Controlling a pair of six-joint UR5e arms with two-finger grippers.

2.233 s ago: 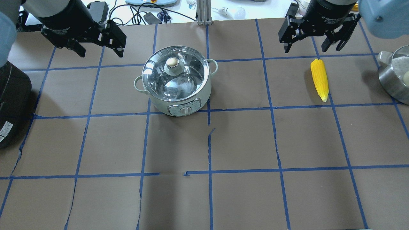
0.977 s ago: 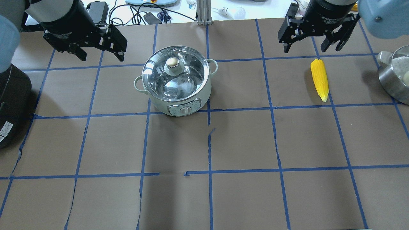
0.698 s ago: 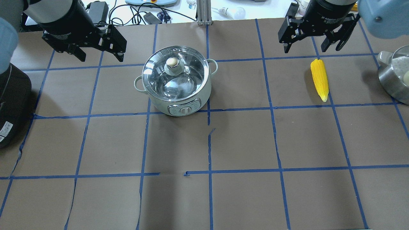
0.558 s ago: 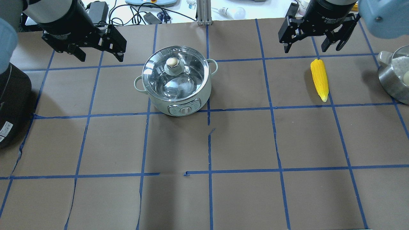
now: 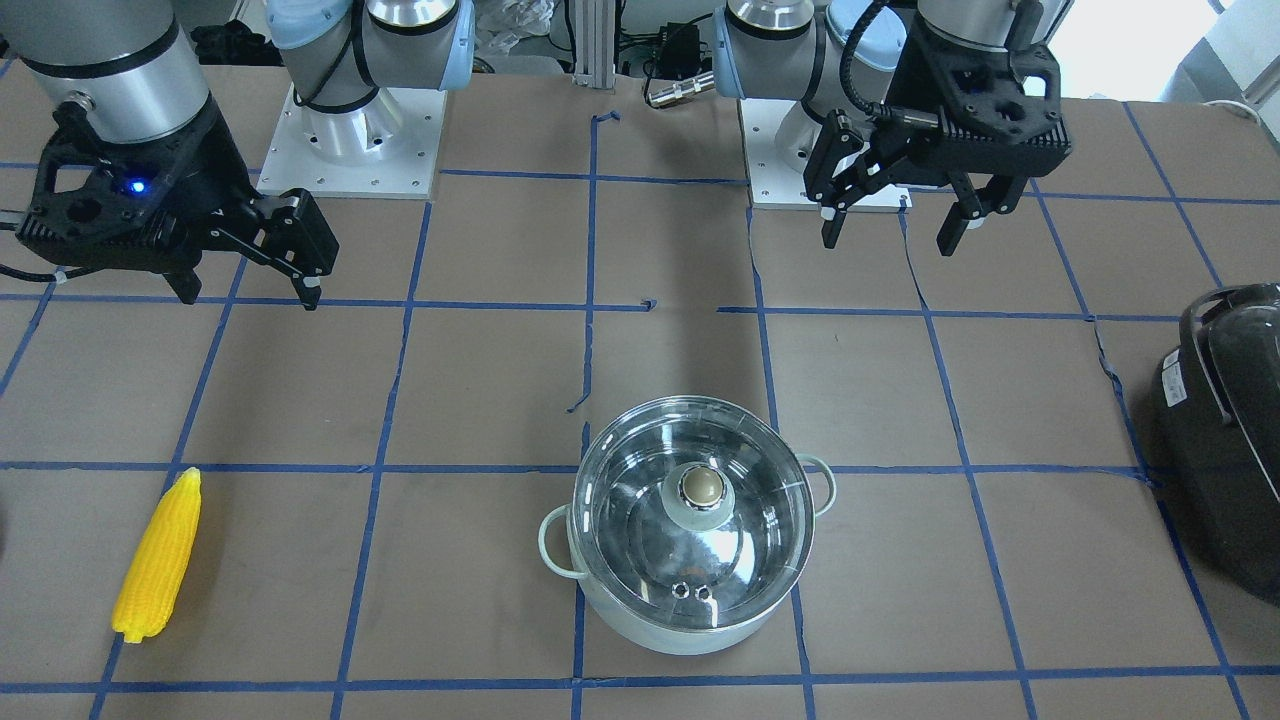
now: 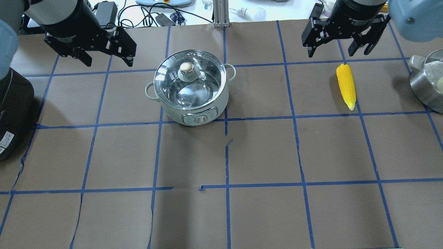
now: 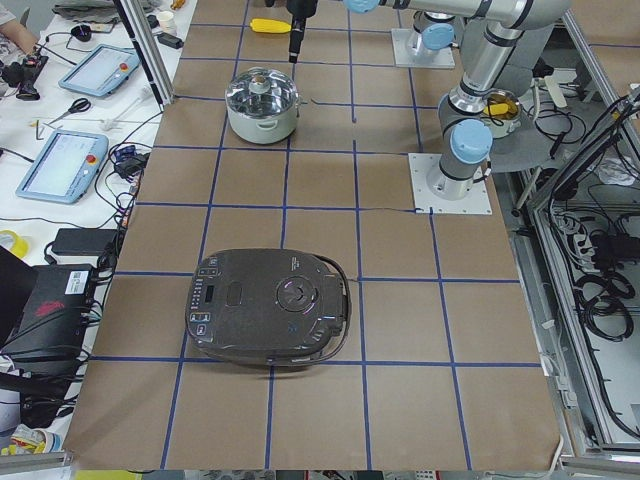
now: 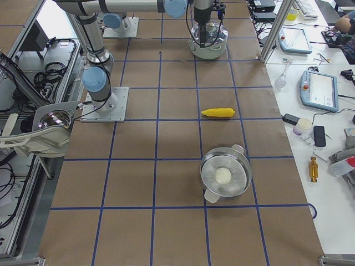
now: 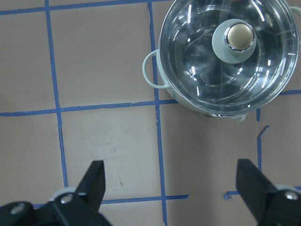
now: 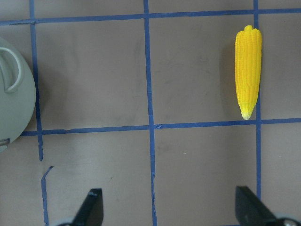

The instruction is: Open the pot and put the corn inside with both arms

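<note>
The pale mint pot [image 6: 190, 100] stands with its glass lid [image 6: 188, 81] on, knob on top. It also shows in the front view [image 5: 695, 610] and the left wrist view [image 9: 228, 56]. The yellow corn [image 6: 346, 85] lies flat on the table to its right, apart from it; it also shows in the front view [image 5: 160, 555] and the right wrist view [image 10: 248, 70]. My left gripper [image 6: 108, 57] hangs open and empty high above the table, left of the pot. My right gripper [image 6: 330, 52] hangs open and empty high above the table, near the corn's thick end.
A large black appliance [image 6: 14, 110] sits at the table's left edge. A steel pot without a lid [image 6: 429, 83] sits at the right edge. Cables and small items lie beyond the far edge. Brown paper with blue tape lines covers the table.
My left gripper has shifted slightly while staying open. The right gripper, the pot and the corn have not moved.
</note>
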